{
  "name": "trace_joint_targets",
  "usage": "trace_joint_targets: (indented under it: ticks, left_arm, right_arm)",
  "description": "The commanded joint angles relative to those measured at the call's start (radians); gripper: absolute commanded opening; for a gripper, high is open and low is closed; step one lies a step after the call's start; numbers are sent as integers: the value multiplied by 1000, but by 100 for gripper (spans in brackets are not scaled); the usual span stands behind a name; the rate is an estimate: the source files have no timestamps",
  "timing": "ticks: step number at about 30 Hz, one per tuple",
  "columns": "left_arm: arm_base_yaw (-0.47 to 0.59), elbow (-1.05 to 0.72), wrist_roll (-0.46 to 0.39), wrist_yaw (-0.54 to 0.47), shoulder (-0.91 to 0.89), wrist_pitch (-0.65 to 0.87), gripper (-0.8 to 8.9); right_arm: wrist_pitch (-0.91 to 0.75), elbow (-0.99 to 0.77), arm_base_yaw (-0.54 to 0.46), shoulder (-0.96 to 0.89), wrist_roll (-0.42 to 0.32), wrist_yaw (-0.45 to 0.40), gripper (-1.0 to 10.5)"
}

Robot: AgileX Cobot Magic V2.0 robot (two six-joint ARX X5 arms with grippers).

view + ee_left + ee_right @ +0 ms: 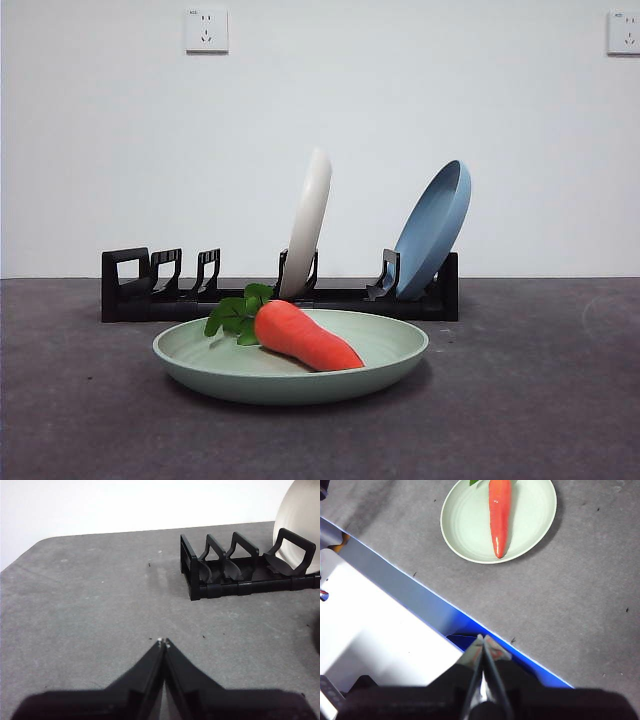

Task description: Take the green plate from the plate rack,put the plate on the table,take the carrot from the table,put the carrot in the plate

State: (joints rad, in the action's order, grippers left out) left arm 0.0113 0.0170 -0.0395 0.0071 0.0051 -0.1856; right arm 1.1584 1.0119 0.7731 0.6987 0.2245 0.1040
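The green plate (pixel 385 350) lies flat on the table (pixel 540 400) in front of the plate rack (pixel 200 295). The carrot (pixel 305 337) lies in the plate, leaves toward the rack. The right wrist view shows the plate (pixel 465 527) with the carrot (pixel 500 515) in it. My right gripper (pixel 483 639) is shut and empty, back over the table's edge, well away from the plate. My left gripper (pixel 163 641) is shut and empty above bare table (pixel 90 610), short of the rack's loop end (pixel 192 572). Neither gripper shows in the front view.
A cream-white plate (pixel 308 222) and a light blue plate (pixel 435 228) stand upright in the rack. The white plate's edge shows in the left wrist view (pixel 300 520). A blue-edged table border and white floor (pixel 385 630) lie under my right gripper.
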Motion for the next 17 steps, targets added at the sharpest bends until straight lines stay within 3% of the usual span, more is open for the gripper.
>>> trace_joint_targets:
  ticks: [1, 13, 17]
  left_arm:
    - [3, -13, 11, -2, -3, 3, -3]
    - [3, -13, 11, -2, -3, 3, -3]
    - [3, -13, 11, -2, -3, 3, -3]
  right_arm:
    - [-5, -1, 2, -1, 3, -2, 1]
    - [-5, -1, -16, -6, -21, -10, 1]
    - [-126, -11, -141, -71, -143, -27, 1]
